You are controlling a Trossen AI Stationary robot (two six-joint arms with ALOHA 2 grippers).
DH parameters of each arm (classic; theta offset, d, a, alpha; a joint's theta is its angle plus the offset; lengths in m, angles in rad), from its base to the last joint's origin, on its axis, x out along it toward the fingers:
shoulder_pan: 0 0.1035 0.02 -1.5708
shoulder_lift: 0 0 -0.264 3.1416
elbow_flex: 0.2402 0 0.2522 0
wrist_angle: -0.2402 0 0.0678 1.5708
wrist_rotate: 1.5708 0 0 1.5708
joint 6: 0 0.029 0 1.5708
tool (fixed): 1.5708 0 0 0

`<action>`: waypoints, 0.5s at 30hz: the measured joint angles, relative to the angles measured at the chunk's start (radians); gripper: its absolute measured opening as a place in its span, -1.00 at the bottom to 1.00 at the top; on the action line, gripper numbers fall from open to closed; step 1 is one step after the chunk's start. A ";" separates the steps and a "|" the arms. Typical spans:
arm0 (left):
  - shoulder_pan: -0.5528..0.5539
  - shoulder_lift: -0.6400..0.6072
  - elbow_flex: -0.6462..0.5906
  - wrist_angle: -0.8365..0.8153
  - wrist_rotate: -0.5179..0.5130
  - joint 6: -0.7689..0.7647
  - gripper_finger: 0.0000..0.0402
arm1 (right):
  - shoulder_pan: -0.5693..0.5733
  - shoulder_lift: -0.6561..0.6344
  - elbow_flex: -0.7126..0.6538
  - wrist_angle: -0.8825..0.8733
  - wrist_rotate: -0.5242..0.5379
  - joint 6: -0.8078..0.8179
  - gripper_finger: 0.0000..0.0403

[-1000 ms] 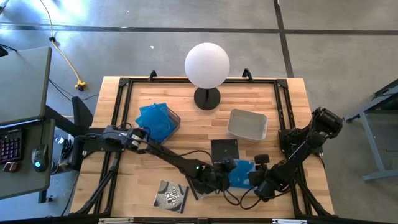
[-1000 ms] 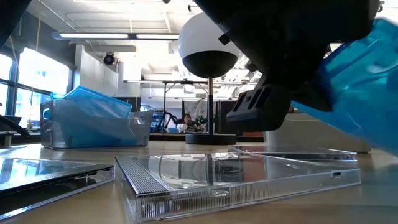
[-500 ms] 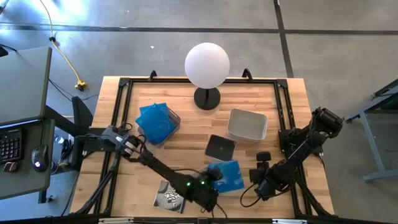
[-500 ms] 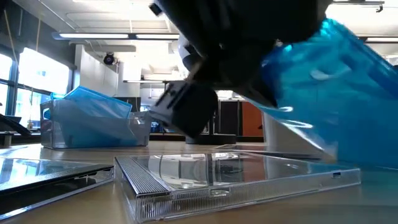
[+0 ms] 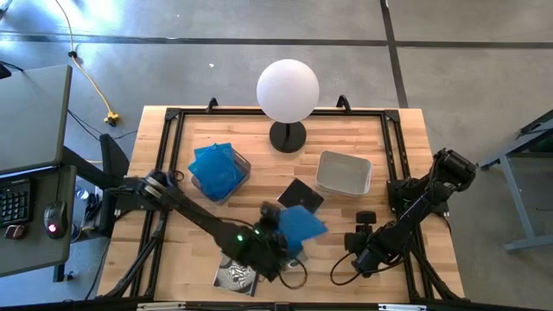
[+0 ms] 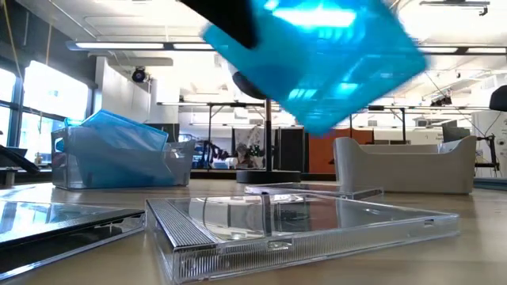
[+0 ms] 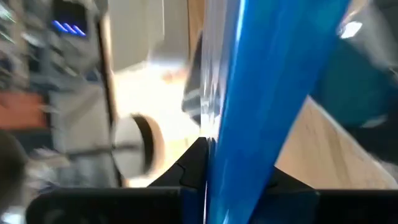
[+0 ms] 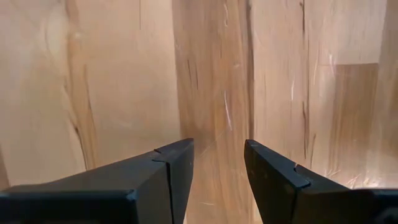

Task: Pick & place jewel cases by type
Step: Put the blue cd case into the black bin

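My left gripper (image 5: 275, 233) is shut on a bright blue jewel case (image 5: 302, 222), held high over the table's middle; the low view shows the case (image 6: 317, 55) well above the wood. A dark jewel case (image 5: 298, 192) lies flat just beyond it, partly under it in the high view. A swirl-patterned case (image 5: 233, 273) lies flat near the front edge, partly hidden by my left arm. More blue cases (image 5: 216, 166) stand in the left tub (image 5: 243, 166). My right gripper (image 8: 217, 165) is open over bare wood at the near right (image 5: 359, 252). My left gripper pinches the blue case between its two fingers (image 7: 186, 177) at the edge that faces the table's near left (image 7: 233, 162). The wrist view sees the case edge-on. The fingers slant down from the table's left. The case is lifted clear and tilted.
An empty grey tub (image 5: 344, 173) stands at the middle right. A lamp with a white ball shade (image 5: 288, 90) stands at the far middle. A black frame (image 5: 173, 117) runs round the tabletop. Flat clear-lidded cases (image 6: 301, 222) lie close before the low camera.
My left gripper has risen and gone toward the table's left with the blue case, rolling as it went. The case, low over the wood before, now hangs high and tipped. The dark case has turned and slid a little toward the far edge.
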 joint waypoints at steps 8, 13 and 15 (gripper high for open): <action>0.120 -0.152 0.000 -0.493 0.288 -0.355 -0.75 | -0.001 0.000 -0.001 0.032 0.011 -0.003 -0.32; 0.212 -0.235 -0.019 -0.474 0.439 -0.361 -0.75 | -0.002 0.000 -0.002 0.044 0.047 -0.005 -0.32; 0.242 -0.259 -0.021 -0.481 0.447 -0.408 -0.75 | -0.002 0.000 -0.002 0.051 0.054 -0.005 -0.32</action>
